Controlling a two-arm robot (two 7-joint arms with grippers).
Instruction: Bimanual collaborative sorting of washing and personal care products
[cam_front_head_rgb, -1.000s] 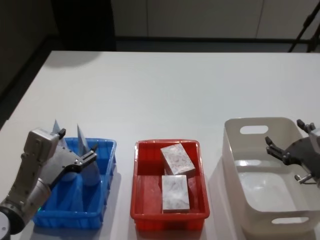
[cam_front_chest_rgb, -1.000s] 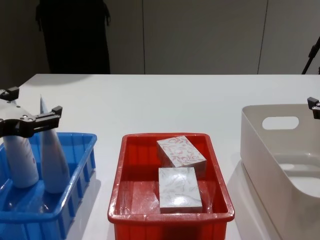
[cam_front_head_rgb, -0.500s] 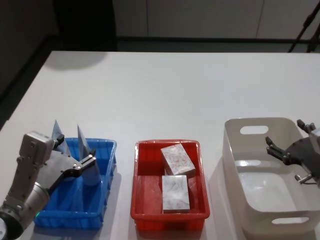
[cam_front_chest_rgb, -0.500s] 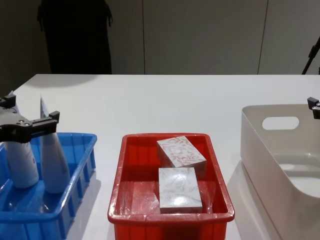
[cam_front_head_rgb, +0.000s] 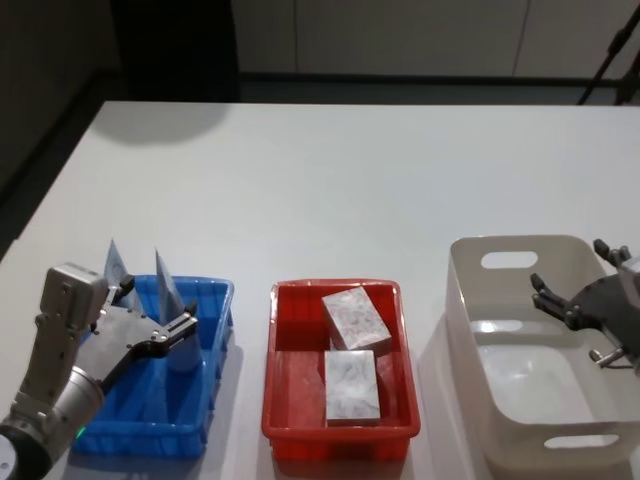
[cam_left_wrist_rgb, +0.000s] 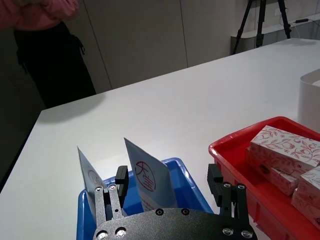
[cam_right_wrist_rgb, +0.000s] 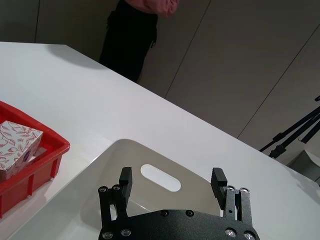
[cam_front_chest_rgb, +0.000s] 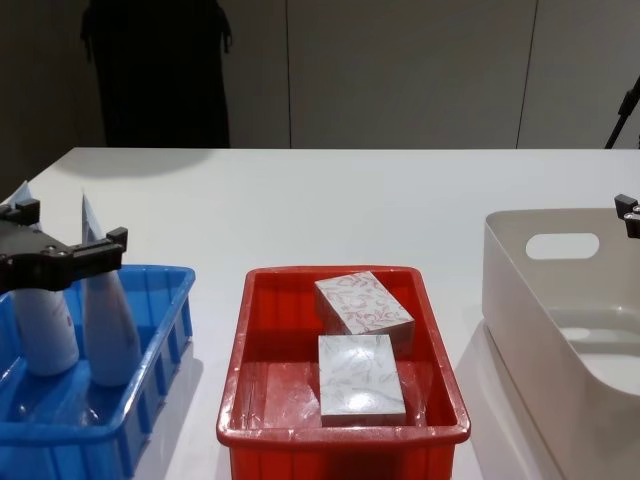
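Starting with the white tub at our right, we see our right gripper above its rim, fingers spread wide. A red-leafed box and a grey-green box lie touching in the red crate. A pale blue tube and a whiter tube stand in the blue crate, our left gripper splayed wide by their tops

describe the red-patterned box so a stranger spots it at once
On the white table, find the red crate between the blue crate and white tub. Inside, the red-patterned box is the farther of two; the nearer box has a grey-green print.
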